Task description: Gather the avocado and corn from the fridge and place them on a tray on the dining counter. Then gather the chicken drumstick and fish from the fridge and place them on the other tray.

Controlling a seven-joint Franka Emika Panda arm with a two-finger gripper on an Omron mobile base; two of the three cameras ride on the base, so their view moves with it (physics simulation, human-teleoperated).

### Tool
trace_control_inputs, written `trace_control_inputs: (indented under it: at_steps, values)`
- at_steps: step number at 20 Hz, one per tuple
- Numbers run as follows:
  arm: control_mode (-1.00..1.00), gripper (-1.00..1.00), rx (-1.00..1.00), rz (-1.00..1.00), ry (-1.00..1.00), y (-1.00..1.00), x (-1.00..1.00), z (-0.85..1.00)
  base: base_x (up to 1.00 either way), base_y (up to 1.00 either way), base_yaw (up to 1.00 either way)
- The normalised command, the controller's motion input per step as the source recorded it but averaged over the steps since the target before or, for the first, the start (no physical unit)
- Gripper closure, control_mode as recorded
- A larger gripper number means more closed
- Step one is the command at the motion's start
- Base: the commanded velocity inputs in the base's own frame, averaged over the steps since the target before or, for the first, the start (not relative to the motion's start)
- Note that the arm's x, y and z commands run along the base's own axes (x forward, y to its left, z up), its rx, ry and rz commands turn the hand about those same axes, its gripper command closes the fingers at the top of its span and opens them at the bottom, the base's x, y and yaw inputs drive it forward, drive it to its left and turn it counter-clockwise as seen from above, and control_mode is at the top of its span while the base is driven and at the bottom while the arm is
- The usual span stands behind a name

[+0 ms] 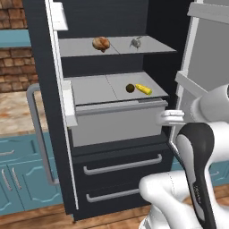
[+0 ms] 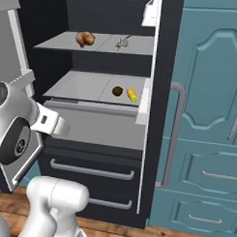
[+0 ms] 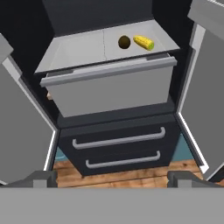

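Fridge: the charcoal fridge (image 1: 112, 147) stands with both upper doors swung wide, its pale grey shelves in sight and two closed drawers with grey bar handles below
Upper shelf: the chicken drumstick (image 1: 101, 43) lies left of centre, the fish (image 1: 136, 42) well to its right, the two apart
Lower shelf: the avocado (image 1: 129, 88) and the corn (image 1: 143, 89) lie close beside each other toward the right front of the shelf, the avocado on the left, the corn's tapered end pointing to the avocado; whether they touch I cannot tell
Same pair, hand view: avocado (image 3: 124, 42) and corn (image 3: 144, 42) sit at the top, above a pale bin front
End effector: the end effector (image 3: 113, 178) has its fingers spread wide and pinches nothing; it hangs in front of the fridge, higher than the drawers, well apart from all the food
Surroundings: teal cabinets (image 2: 207, 118) flank the fridge, over a wooden floor (image 3: 127, 177)
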Motion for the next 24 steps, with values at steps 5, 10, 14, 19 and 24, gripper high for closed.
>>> trace_control_inputs:
  at_steps: [5, 10, 14, 19, 24]
  values:
    - [-1.00, -1.00, 0.00, -0.01, 0.05, 0.10, 0.20, 0.00, 0.00, 0.00, 0.00]
    - [-1.00, -1.00, 0.00, -0.03, 0.06, 0.15, 0.27, 0.00, 0.00, 0.00, 0.00]
    - [1.00, -1.00, 0.00, 0.00, 0.00, 0.00, 0.00, 0.00, 0.50, 0.03, -0.02]
    - [1.00, -1.00, 0.00, 0.00, 0.00, 0.00, 0.00, 0.00, 0.72, 0.11, -0.06]
    - [1.00, -1.00, 0.00, 0.00, 0.00, 0.00, 0.00, 0.00, 0.65, 0.40, -0.13]
